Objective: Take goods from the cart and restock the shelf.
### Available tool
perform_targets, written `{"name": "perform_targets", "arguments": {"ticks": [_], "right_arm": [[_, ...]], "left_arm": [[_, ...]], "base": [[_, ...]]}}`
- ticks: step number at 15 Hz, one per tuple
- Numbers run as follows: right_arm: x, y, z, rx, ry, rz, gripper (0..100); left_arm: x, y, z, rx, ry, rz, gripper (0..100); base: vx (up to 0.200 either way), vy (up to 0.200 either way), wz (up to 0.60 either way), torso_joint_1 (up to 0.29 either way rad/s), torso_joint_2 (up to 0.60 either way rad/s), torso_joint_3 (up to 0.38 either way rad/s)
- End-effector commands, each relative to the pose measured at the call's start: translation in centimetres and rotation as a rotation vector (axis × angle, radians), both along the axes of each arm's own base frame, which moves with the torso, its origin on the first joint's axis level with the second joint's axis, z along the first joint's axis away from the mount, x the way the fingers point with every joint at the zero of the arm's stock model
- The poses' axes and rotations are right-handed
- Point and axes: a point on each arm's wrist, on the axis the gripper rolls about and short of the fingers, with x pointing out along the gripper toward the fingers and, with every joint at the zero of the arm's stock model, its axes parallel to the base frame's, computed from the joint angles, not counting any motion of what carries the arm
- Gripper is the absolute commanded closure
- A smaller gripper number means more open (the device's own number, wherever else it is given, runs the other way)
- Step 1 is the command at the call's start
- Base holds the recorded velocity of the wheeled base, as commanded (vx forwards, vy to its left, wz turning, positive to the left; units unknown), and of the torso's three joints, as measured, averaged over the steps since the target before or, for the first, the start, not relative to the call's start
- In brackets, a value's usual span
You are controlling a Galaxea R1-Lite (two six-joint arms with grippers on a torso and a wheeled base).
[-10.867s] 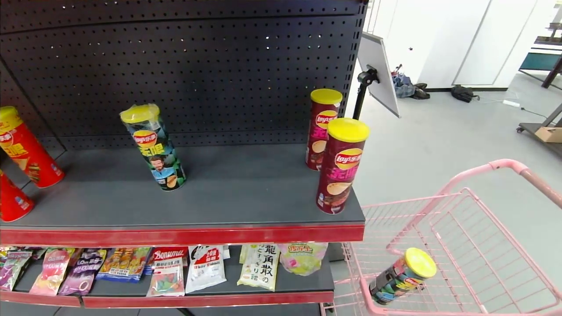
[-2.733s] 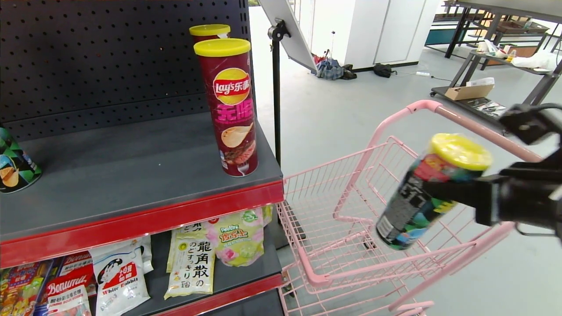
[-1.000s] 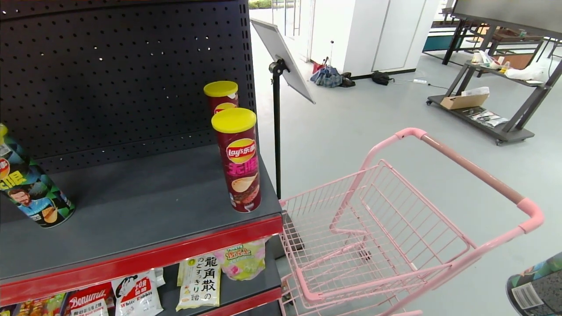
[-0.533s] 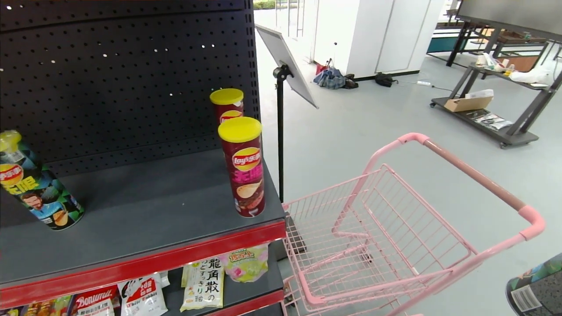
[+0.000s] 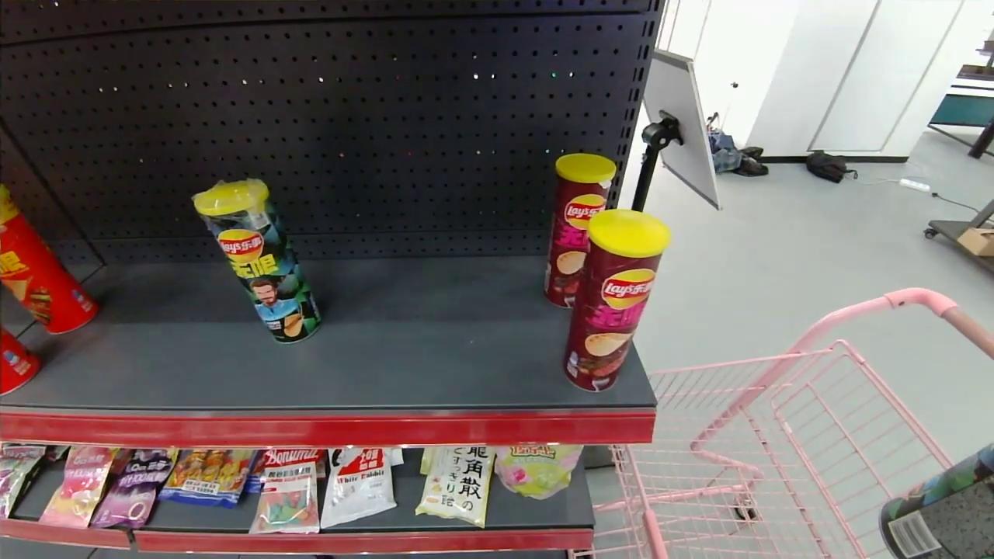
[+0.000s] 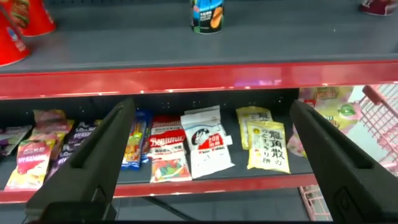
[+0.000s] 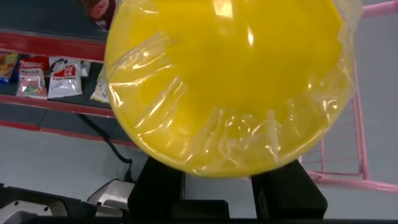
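My right gripper (image 7: 222,190) is shut on a chip can whose yellow plastic-wrapped lid (image 7: 230,81) faces the wrist camera. In the head view the can's barcode end (image 5: 936,508) shows at the lower right, beside the pink cart (image 5: 815,388). On the dark shelf board with a red front edge (image 5: 326,427) stand a green-black chip can (image 5: 260,260) and two maroon cans (image 5: 613,299) (image 5: 576,229). My left gripper (image 6: 211,168) is open with nothing in it, level with the lower shelf's snack bags (image 6: 205,146).
Red cans (image 5: 35,264) stand at the shelf's left end. A wide bare stretch of board (image 5: 435,326) lies between the green-black can and the maroon cans. A black pegboard (image 5: 349,116) backs the shelf. A stand with a white board (image 5: 683,124) rises behind the shelf's right end.
The head camera has swung left, so the shelf now sits in the middle of the picture. The can, lifted from the cart earlier, stays held at the lower right corner.
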Motion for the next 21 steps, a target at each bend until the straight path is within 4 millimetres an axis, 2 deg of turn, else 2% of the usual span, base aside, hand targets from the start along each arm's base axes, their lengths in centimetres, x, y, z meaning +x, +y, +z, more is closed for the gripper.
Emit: {"name": "perform_targets", "arguments": {"ticks": [1, 6, 11, 17, 21], "right_arm": [[-1.1, -0.2, -0.9, 0.009, -0.030, -0.006, 100], [-3.5, -0.6, -3.6, 0.027, -0.081, 0.003, 100], [-3.8, -0.7, -4.5, 0.009, -0.086, 0.011, 100], [-2.9, -0.5, -4.1, 0.020, -0.163, 0.018, 100], [-2.2, -0.2, -2.5, 0.054, -0.151, 0.168, 100]], "left_arm": [[0.0, 0.0, 0.0, 0.000, -0.001, 0.001, 0], [0.0, 0.0, 0.0, 0.000, -0.001, 0.001, 0], [0.0, 0.0, 0.0, 0.000, -0.001, 0.001, 0], [0.0, 0.0, 0.0, 0.000, -0.001, 0.001, 0], [0.0, 0.0, 0.0, 0.000, -0.001, 0.001, 0]], "base": [[0.000, 0.200, 0.00, -0.002, -0.01, 0.002], [0.000, 0.200, 0.00, 0.001, 0.00, 0.002], [0.000, 0.200, 0.00, 0.003, 0.00, 0.004], [0.000, 0.200, 0.00, 0.001, 0.00, 0.002], [0.000, 0.200, 0.00, 0.005, 0.00, 0.004]]}}
